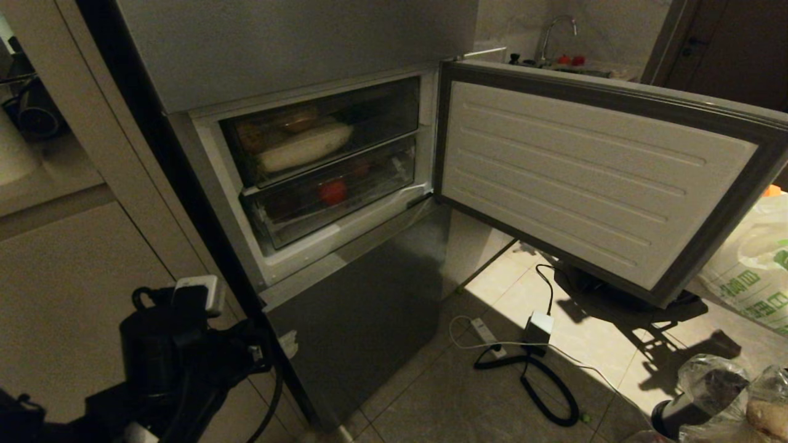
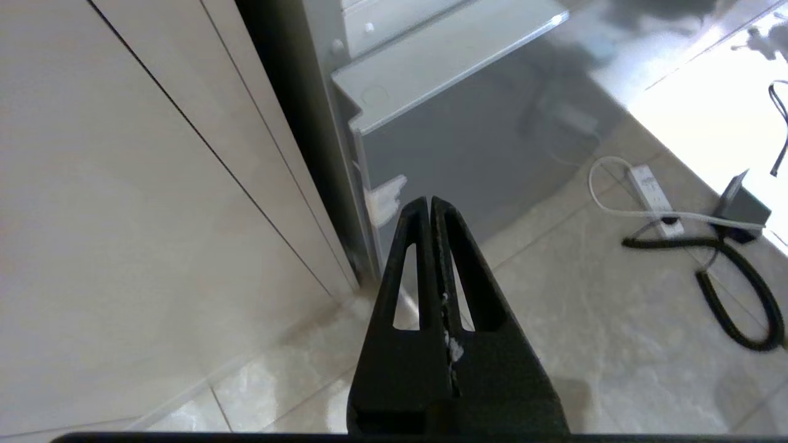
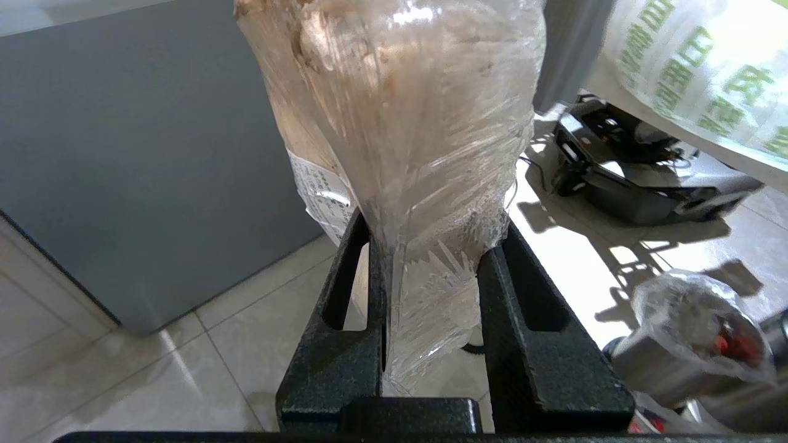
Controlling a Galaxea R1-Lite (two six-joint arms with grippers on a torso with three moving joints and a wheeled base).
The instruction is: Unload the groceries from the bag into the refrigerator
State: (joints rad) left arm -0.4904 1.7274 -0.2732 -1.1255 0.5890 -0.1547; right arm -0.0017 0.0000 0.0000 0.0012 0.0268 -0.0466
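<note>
Your right pincer (image 3: 431, 246) grips a clear-wrapped pack of pale beige lumps (image 3: 406, 123) low at your right, your left pincer (image 2: 430, 206) hangs pressed shut and empty before the refrigerator (image 1: 345, 320), beyond which its middle door (image 1: 591, 178) stands open beside the bag (image 1: 754, 271).

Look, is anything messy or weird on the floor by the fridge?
Yes. A power strip and a tangle of black cable lie loose on the floor tiles under the open refrigerator door, right in the way.
</note>
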